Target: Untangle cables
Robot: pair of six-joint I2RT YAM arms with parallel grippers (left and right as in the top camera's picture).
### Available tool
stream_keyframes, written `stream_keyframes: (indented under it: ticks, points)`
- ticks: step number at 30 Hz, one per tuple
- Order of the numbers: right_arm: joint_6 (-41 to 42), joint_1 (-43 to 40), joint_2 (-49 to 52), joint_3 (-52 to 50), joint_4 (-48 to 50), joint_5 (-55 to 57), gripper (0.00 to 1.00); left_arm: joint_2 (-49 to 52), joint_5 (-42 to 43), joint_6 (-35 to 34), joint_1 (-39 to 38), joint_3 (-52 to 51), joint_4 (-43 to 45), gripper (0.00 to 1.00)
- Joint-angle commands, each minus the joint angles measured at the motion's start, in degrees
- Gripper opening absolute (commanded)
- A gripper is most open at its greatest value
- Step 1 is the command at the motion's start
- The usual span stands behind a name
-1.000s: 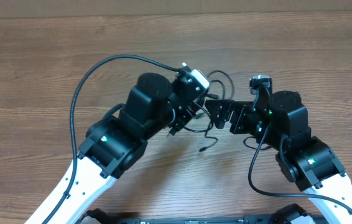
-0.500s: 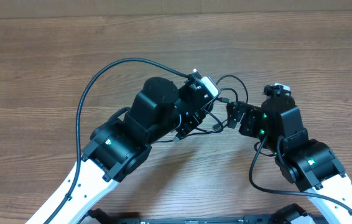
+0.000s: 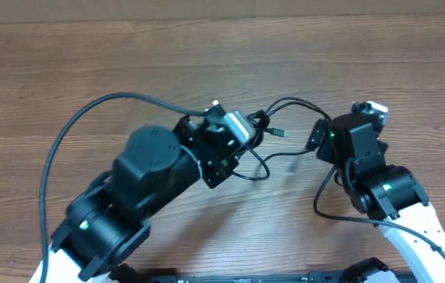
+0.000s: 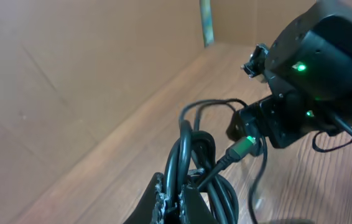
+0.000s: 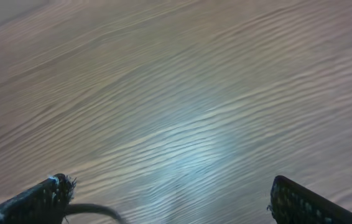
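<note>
1. Gathered near the middle of the wooden table (image 3: pixel 89 63), between the two arms: the cables (image 3: pixel 263 161), thin black cords in loose loops, partly lifted by the look of it.
2. Pinched tight on several strands of that bundle at once: the left gripper (image 4: pixel 175 194), with the cords rising out of it in the left wrist view.
3. Spread wide and holding nothing: the right gripper (image 3: pixel 318 135), just right of the tangle. Bare wood between its fingers (image 5: pixel 50 193), and one thin strand (image 5: pixel 95 211) crossing the near-left corner of its own view.
4. Loose beside the right gripper: a small plug (image 4: pixel 241 148), tinted green, close under an indicator light (image 4: pixel 299 66) on that arm.
5. Likely step in hand: lining up the open gripper to take a loop or the plug end.
6. First risk: tightening the knot instead of loosening it, by pulling apart while several strands sit clamped together on the left.
7. Second risk: closing on nothing, or on two cords at once, with the loops lying so close together.
8. Third risk: snagging the thicker arm cable (image 3: pixel 120 97), arched over the left side, on a wide swing.
</note>
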Motion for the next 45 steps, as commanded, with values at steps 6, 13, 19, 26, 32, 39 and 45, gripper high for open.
stream_keyframes:
  ticks: [6, 13, 19, 26, 32, 39, 45]
  points:
    - [0.13, -5.40, 0.39, 0.66, -2.01, -0.02, 1.00, -1.05, -1.97, 0.70, 0.44, 1.05, 0.26, 0.04]
    - [-3.48, -5.42, 0.39, 0.66, -2.84, -8.81, 1.00, -1.07, -7.23, 0.63, 0.42, 1.05, -0.20, 0.04]
    - [-11.91, -5.42, 0.39, 0.66, -2.67, -24.04, 1.00, -1.05, -7.28, 0.28, 0.42, 1.05, -0.83, 0.04]
    - [-18.32, -5.42, 0.39, 0.66, -2.73, -39.08, 1.00, -1.05, -8.70, -2.75, 0.42, 1.05, -1.20, 0.04]
    - [-18.32, -5.40, 0.39, 0.66, -2.69, -46.66, 1.00, -1.07, -13.05, -9.31, 0.44, 1.05, -3.78, 0.04]
    - [-17.99, -5.42, 0.39, 0.66, -2.78, -48.65, 1.00, -1.07, -14.36, -13.09, 0.44, 1.05, -5.68, 0.04]
    - [-17.86, -5.42, 0.39, 0.66, -3.04, -49.33, 1.00, -0.81, -14.60, -20.48, 0.48, 1.05, -6.78, 0.04]
